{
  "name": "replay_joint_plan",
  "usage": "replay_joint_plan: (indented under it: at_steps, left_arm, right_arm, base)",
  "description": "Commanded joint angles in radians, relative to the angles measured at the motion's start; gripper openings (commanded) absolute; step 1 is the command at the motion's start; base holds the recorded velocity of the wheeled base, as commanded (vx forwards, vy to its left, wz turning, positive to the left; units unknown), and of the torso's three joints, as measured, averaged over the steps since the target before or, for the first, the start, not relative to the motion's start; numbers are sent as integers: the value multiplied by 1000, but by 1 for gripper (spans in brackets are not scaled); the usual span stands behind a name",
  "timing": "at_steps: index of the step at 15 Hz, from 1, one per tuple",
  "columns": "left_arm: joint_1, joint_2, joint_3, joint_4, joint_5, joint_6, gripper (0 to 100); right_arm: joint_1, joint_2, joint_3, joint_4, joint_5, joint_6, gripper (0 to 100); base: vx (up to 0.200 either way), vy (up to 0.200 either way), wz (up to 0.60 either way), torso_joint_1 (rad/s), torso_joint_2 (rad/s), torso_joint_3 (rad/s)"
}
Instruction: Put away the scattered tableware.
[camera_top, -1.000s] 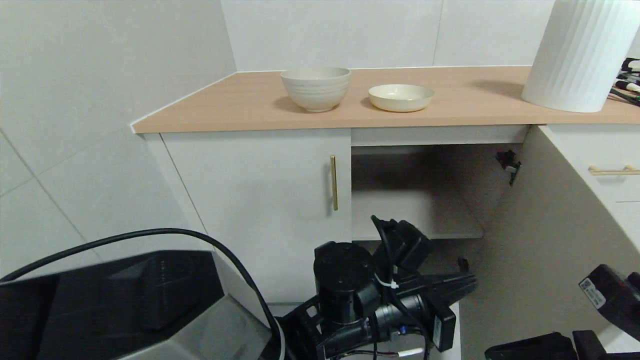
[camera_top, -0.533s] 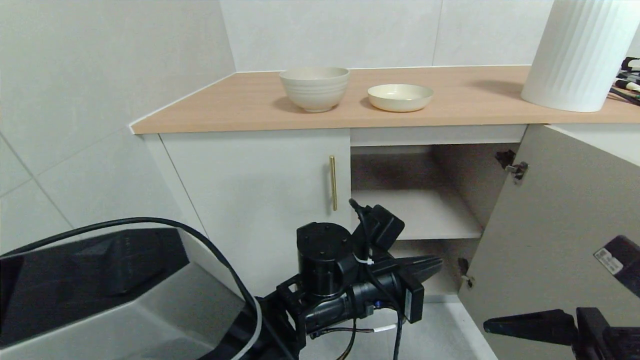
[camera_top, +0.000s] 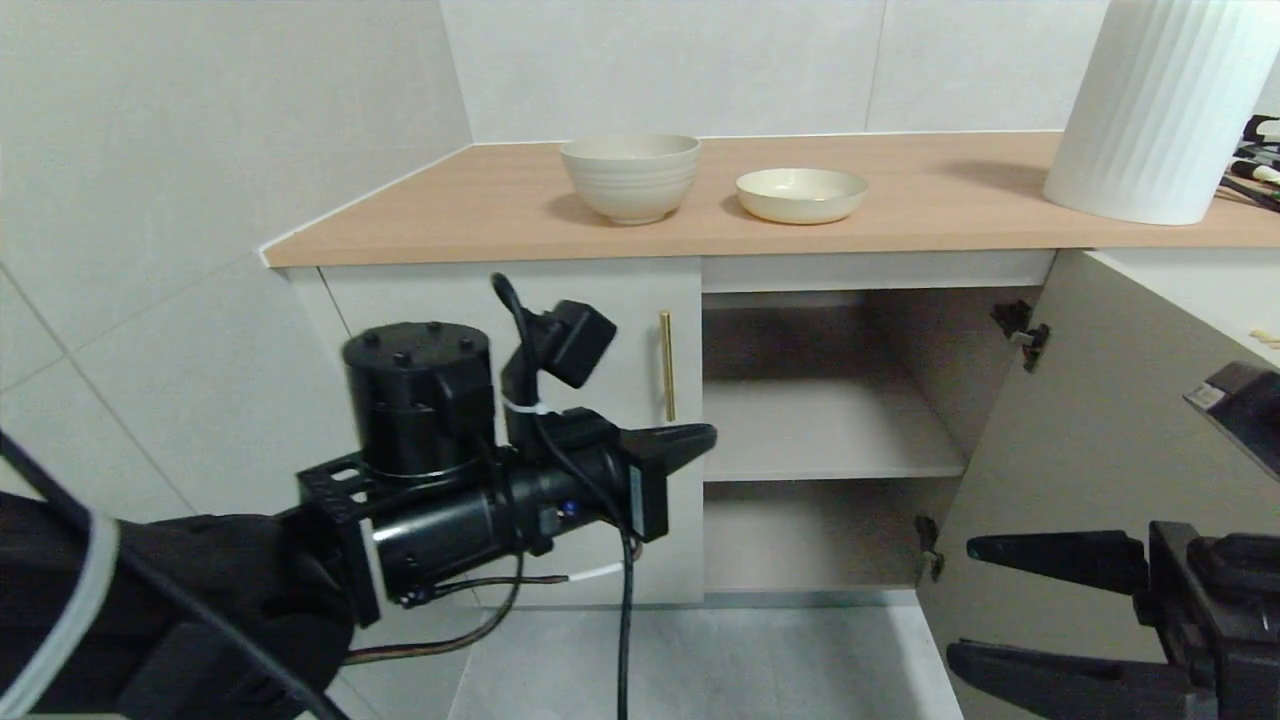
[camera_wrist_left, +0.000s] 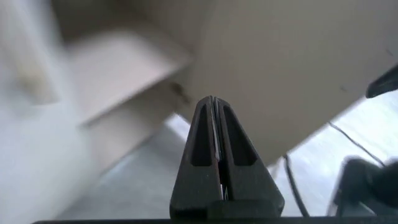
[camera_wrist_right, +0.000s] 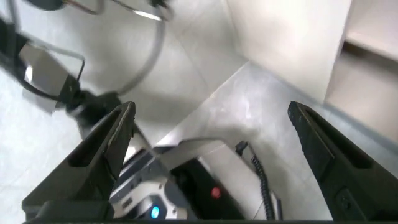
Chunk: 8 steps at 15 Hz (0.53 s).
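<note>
A deep ribbed cream bowl (camera_top: 631, 176) and a shallow cream dish (camera_top: 801, 194) stand side by side on the wooden countertop (camera_top: 480, 215). My left gripper (camera_top: 700, 438) is shut and empty, held in front of the closed left cabinet door, below the counter and just beneath its brass handle (camera_top: 667, 365). In the left wrist view the left gripper (camera_wrist_left: 212, 106) has its fingers pressed together. My right gripper (camera_top: 965, 600) stands open and empty low at the right, by the swung-out cabinet door (camera_top: 1110, 440). The right wrist view has the right gripper (camera_wrist_right: 211, 118) open over the floor.
The right cabinet compartment is open, with a bare shelf (camera_top: 820, 430) inside. A tall white ribbed container (camera_top: 1160, 105) stands on the counter at the right, with utensils (camera_top: 1255, 170) beyond it. Tiled wall runs along the left. Grey floor (camera_top: 700, 665) lies below.
My left arm has risen and swung left, from low at the cabinet opening to in front of the closed door. The right gripper has come further into view at lower right.
</note>
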<state>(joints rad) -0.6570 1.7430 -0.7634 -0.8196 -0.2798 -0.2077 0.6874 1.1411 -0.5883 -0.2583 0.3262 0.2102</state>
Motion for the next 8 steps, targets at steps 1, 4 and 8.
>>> replay_joint_plan:
  at_steps: [1,4,8]
  left_arm:
    - [91,-172,19,91,1,1,0]
    - [108,-280,32,206,2,1,100]
    - [241,-419,136,227,-2,-2,100]
  right_arm:
    - [-63,62,-67,1,1,-5,100]
    - [-94,114,-157,10,4,-8,100]
    - [-115,252,-285,42,4,-8,100]
  base:
    - [0,0,0,0,0,0]
    - [0,0,0,0,0,0]
    - [0,0,0,0,0,0]
